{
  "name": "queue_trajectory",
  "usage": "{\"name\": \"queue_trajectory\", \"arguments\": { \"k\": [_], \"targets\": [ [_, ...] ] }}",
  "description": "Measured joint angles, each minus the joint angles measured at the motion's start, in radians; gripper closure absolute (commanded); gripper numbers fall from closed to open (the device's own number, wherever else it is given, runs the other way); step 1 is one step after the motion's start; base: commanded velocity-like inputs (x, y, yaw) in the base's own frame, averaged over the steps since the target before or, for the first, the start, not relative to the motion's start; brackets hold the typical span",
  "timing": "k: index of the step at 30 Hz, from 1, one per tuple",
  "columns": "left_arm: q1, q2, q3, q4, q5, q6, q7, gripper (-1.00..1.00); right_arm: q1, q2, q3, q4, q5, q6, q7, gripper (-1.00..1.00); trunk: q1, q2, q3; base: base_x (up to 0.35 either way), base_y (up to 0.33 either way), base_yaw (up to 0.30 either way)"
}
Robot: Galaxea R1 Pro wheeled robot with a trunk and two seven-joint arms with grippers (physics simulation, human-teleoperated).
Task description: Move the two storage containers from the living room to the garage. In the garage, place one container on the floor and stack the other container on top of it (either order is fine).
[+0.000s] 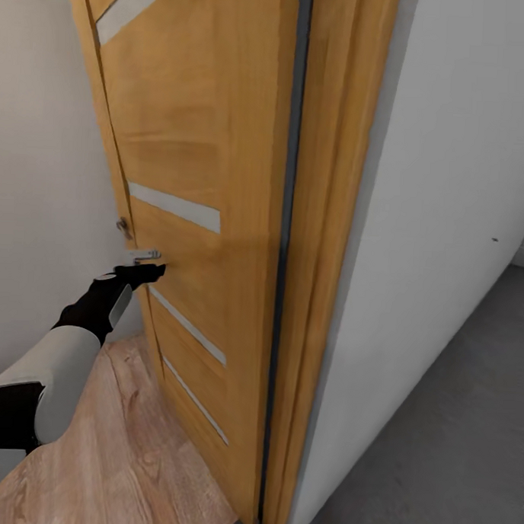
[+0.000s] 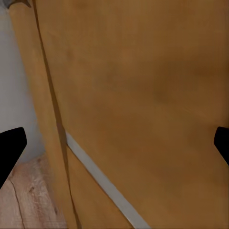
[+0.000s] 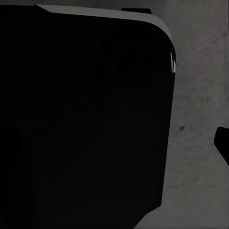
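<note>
At the doorway between two rooms, the orange wooden door [image 1: 211, 214] stands ajar, its edge turned toward the head camera, with pale frosted strips [image 1: 175, 207] running across its face. Its matching frame [image 1: 331, 257] rises just to the right, a dark gap between the two. A metal lever handle [image 1: 146, 255] sticks out near the door's far edge, with a small round lock piece [image 1: 124, 227] above it.

The left arm [image 1: 55, 367] reaches forward from the lower left, white sleeve and black wrist, and the left pincer [image 1: 143, 272] sits just beneath the lever, at or very near the door face — contact cannot be judged. In the left wrist view its two black fingertips [image 2: 10, 148] show at opposite edges of the picture, set wide apart, with nothing between them but the door panel [image 2: 143, 95] and one frosted strip [image 2: 102, 183].

Light wood plank flooring [image 1: 109, 446] lies on the near side of the door, beside a plain white wall [image 1: 45, 169]. To the right of the frame, another white wall [image 1: 448, 186] stands over the floor [image 1: 444, 445] of the garage — rough, dark grey concrete.

The right wrist view looks down at the same speckled concrete [image 3: 200, 95], mostly hidden by a large black rounded body [image 3: 86, 119]. One black fingertip [image 3: 222, 143] of the right pincer shows at the edge; whether that pincer is wide or narrow I cannot tell
</note>
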Motion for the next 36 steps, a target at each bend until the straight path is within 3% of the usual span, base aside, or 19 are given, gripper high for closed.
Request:
{"name": "queue_trajectory", "arguments": {
  "k": [3,7,11,15,17,25,36],
  "targets": [
    [0.001,0.007,-0.001,0.001,0.0,0.001,0.0,-1.0,0.0,0.0,0.0,0.0,0.0,0.0,0.0,-1.0,0.0,0.0,0.001,0.188,0.0,-0.209],
    [0.001,-0.004,-0.001,-0.001,-0.001,0.001,0.002,-1.0,0.0,0.0,0.0,0.0,-0.001,0.0,-0.001,-1.0,0.0,0.0,0.002,0.164,0.0,-0.099],
    [0.001,0.009,-0.002,-0.001,0.004,0.0,0.001,-1.0,0.0,0.0,0.0,0.0,0.0,0.0,-0.001,-1.0,0.0,0.0,0.003,0.024,0.0,-0.029],
    [0.001,-0.004,0.002,-0.003,0.0,0.0,-0.001,-1.0,0.0,0.0,0.0,0.0,0.0,0.0,-0.001,-1.0,0.001,0.0,0.003,-0.183,0.0,-0.008],
    [0.001,-0.009,-0.001,-0.005,0.017,0.0,-0.006,-1.0,0.0,0.0,0.0,0.0,0.0,0.0,-0.001,-1.0,0.001,0.0,0.003,-0.269,0.0,-0.004],
    [0.001,-0.009,-0.001,-0.006,0.018,0.0,-0.005,-1.0,0.0,0.0,0.0,0.0,0.0,0.0,-0.001,-1.0,0.001,0.0,0.003,-0.273,0.0,0.015],
    [0.001,-0.009,-0.001,-0.006,0.018,0.0,-0.002,-1.0,0.0,0.0,0.0,-0.003,0.0,0.001,-0.004,-1.0,0.0,0.0,-0.007,-0.059,-0.005,0.138]
  ]
}}
